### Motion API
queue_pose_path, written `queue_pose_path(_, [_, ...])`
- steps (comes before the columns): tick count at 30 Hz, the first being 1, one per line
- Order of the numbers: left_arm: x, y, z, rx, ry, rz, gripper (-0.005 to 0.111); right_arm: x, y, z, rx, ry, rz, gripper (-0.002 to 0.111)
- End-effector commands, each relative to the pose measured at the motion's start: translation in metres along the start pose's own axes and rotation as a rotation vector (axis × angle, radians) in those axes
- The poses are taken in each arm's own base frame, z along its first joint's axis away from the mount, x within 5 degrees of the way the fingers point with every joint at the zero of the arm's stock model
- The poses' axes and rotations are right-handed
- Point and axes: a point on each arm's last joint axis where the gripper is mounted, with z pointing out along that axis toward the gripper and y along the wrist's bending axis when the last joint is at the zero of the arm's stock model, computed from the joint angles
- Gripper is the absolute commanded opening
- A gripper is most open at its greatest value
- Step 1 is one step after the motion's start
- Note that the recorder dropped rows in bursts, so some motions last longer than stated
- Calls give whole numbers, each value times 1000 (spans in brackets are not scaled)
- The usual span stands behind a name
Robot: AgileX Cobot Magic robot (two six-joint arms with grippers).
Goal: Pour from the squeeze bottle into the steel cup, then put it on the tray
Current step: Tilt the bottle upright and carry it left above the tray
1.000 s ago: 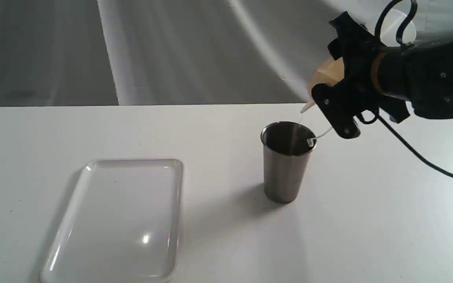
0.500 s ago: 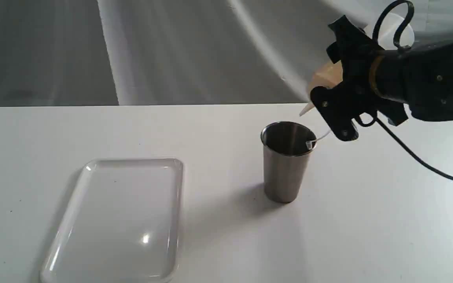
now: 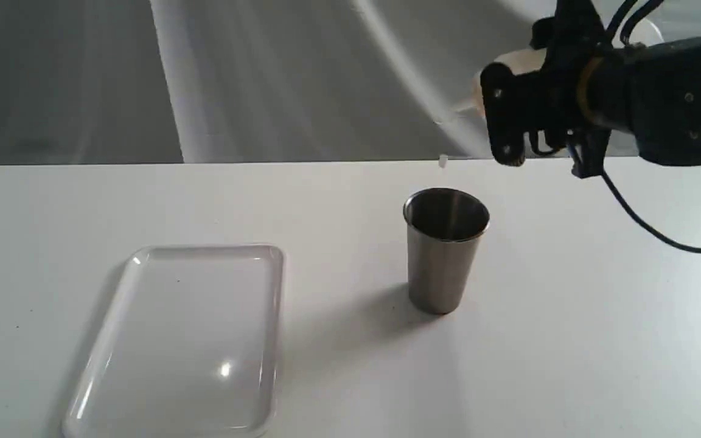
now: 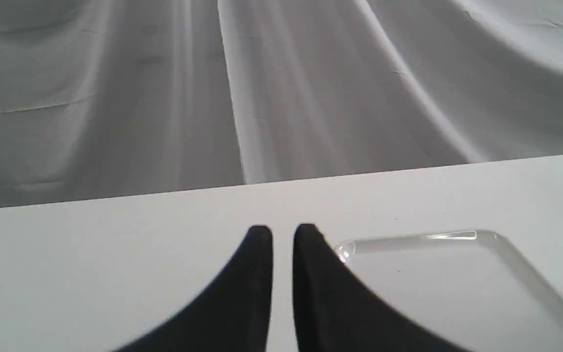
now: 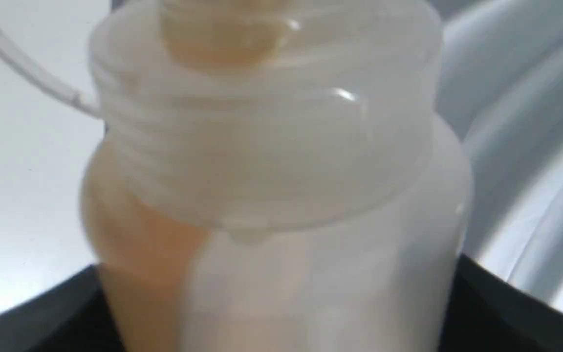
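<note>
Exterior view, from where I stand: the right gripper hangs high at the far right, its fingers clamped on the squeeze bottle, which is tipped over so that its nozzle points left. The bottle is in the air, above and a little to the right of the steel cup and clear of its rim, with its small tethered cap dangling to the left. The cup stands upright on the white table, right of centre. The white tray lies flat at the near left, well apart from the cup. Right wrist view is blurred, but amber liquid shows inside the bottle. In the left wrist view the left gripper hovers over the table just beside the tray's corner, its black fingers drawn almost together, nothing between them.
</note>
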Motion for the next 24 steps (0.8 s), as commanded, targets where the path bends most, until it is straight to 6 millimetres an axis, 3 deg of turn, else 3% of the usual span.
queue_pose_path(1, [1,0,0,5,-2,-6,8,6,-25,-12,80,38,145,9])
queue_pose_path(14, [1,0,0,5,-2,-3,8,11,-52,-39,178,-10,753,9])
queue_pose_path(24, [1,0,0,5,-2,-3,8,16,-72,-64,205,-146,1392,9])
